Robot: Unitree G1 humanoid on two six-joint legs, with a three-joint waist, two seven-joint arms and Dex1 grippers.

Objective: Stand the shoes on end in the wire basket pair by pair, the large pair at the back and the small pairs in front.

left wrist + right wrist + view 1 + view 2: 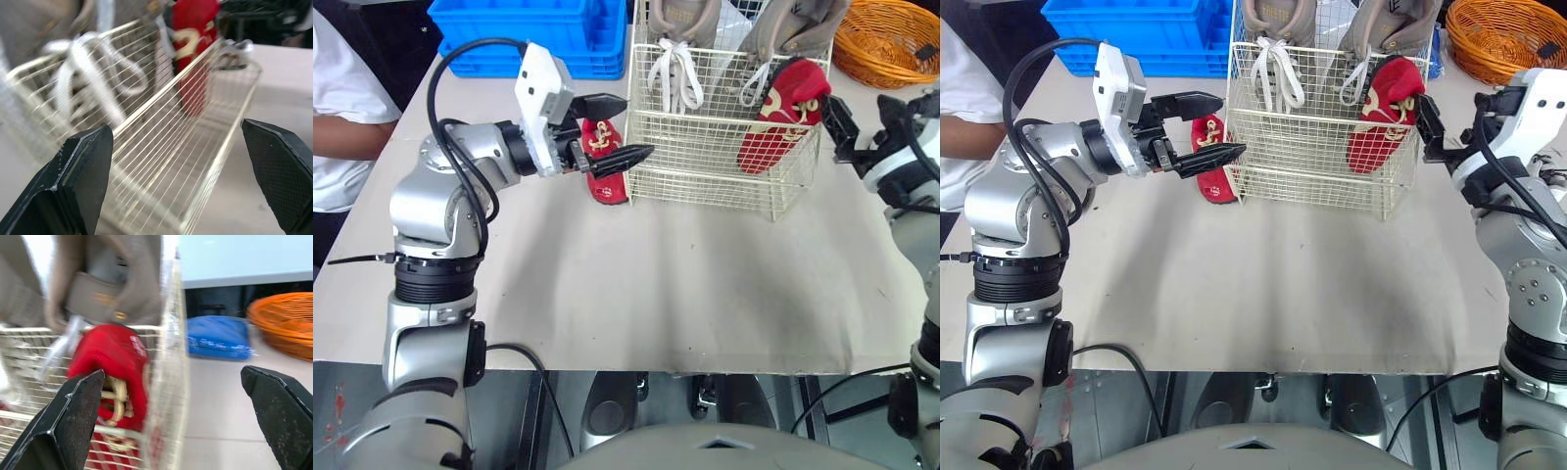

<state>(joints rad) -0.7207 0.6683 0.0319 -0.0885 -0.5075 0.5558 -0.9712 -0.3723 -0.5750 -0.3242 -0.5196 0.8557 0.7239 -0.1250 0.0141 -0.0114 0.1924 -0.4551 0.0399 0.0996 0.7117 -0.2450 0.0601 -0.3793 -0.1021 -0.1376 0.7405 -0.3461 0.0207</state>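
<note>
Left claw (639, 125) open and empty, hanging just above the loose red shoe (606, 178). That shoe sits on the bench (656, 284) outside the wire basket (705, 162), against its left wall, long axis along that wall — the left arm is much nearer. Right claw (1430, 127) also open, beside the basket's right wall, near the standing red shoe (790, 110) in front; grey pair (680, 20) at back.
</note>
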